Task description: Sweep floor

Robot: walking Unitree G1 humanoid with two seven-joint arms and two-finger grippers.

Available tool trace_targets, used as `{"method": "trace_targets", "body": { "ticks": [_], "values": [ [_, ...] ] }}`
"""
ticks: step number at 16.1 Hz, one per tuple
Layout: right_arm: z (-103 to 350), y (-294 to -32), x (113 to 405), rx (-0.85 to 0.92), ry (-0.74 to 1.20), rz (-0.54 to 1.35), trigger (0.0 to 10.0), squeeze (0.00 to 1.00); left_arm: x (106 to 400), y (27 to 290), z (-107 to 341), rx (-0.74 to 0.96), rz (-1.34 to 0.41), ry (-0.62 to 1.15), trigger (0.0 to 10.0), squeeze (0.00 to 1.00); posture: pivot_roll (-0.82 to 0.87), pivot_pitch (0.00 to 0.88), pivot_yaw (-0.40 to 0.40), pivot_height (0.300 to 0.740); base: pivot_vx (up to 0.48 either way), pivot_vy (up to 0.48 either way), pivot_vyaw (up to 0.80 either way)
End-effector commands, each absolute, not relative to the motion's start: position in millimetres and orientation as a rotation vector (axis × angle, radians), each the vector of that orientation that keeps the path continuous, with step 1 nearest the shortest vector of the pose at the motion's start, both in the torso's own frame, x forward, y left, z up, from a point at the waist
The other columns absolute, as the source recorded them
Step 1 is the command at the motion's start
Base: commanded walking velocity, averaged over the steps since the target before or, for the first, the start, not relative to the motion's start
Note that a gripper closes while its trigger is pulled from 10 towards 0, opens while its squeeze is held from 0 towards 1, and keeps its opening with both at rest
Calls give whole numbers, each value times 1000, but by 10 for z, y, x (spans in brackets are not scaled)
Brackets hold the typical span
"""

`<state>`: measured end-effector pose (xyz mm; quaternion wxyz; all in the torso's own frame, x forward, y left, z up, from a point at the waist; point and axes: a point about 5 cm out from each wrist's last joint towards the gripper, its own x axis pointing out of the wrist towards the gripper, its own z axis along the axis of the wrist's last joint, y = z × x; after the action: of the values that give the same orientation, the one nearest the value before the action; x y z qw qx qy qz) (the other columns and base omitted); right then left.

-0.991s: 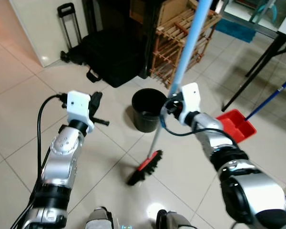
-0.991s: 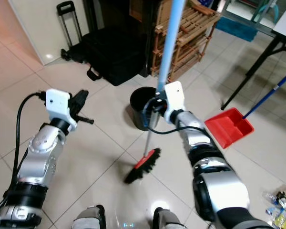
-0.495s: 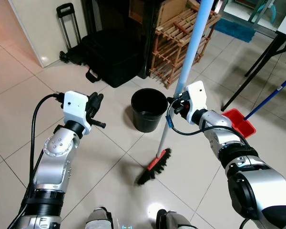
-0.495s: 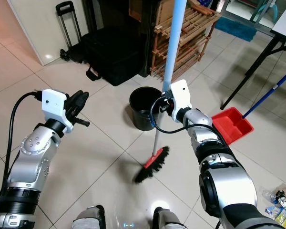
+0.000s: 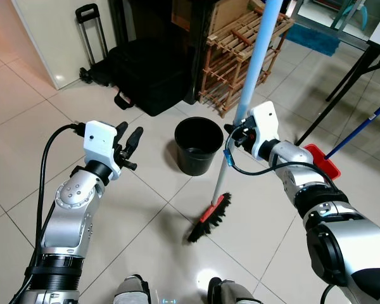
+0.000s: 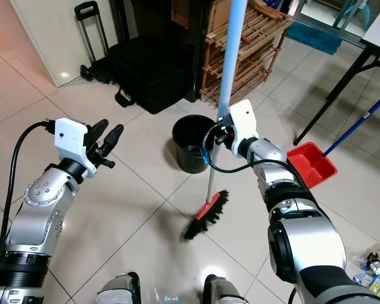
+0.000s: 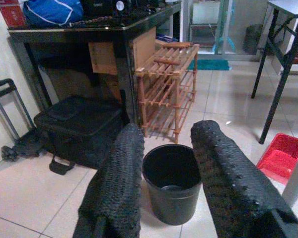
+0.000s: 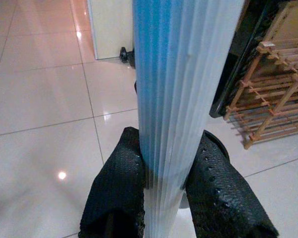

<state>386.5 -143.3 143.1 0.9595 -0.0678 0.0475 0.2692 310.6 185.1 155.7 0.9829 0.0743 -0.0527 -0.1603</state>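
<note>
The right gripper has its two black fingers squeezed tight on the light blue handle of the broom. The handle stands almost straight up, leaning a little to the right at the top. The broom head, red with black bristles, rests on the tiled floor near the robot's feet, just in front of the black bucket. The red dustpan lies to the right, well apart from the broom head. The left gripper is held up on the left with its fingers spread open and nothing in them. To sweep well, I think the robot should keep a firm hold, press the bristles flat on the tiles, and push in short strokes toward the dustpan without bumping the bucket.
</note>
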Motion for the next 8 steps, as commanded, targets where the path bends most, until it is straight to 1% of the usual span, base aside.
{"method": "trace_targets", "body": {
  "ticks": [1,8],
  "values": [
    [1542,-1481,3904,-164,65,542,10000,0,3116,1852,1545,142,-326,-89,10000,1000,64,199,-60,740,0,0,0],
    [1577,-1458,3920,-164,62,550,10000,0,3139,1838,1537,126,-345,-70,10000,1000,59,227,-58,740,0,0,0]
  ]
}}
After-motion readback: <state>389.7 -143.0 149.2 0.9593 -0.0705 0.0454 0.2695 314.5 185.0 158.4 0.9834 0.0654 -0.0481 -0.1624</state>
